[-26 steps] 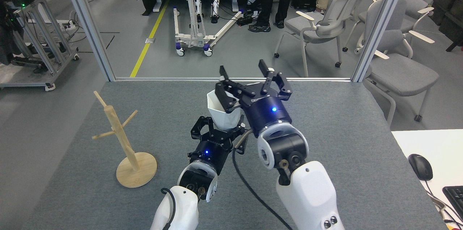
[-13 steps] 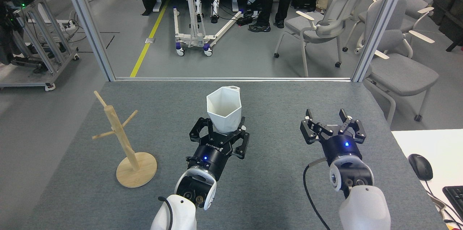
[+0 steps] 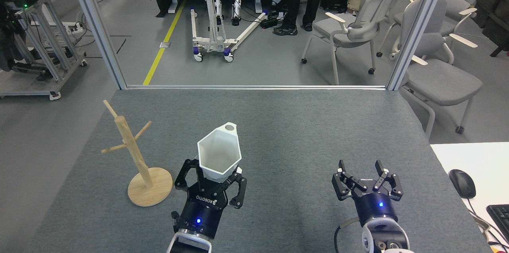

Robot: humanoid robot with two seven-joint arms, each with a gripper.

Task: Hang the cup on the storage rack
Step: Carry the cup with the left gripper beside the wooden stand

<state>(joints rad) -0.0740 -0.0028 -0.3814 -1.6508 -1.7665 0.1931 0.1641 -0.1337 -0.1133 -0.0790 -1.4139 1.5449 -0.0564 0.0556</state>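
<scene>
Bright, even overhead indoor light, no hard glare. Soft faint shadows on the grey table (image 3: 302, 133), a weak one by the storage rack (image 3: 135, 157) base. Sharp focus throughout, no motion blur. Slight wide-angle bending at left and right edges. Cup (image 3: 218, 155) interior evenly lit, unclipped.

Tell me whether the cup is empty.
Empty: the cup, held by the left gripper, shows a bare white inside.

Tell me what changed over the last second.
The right pincer moved away from the white cup and pulled back right, open. The left pincer, shut on the cup, carried it nearer and left, toward the wooden mug tree, which stayed put.
</scene>
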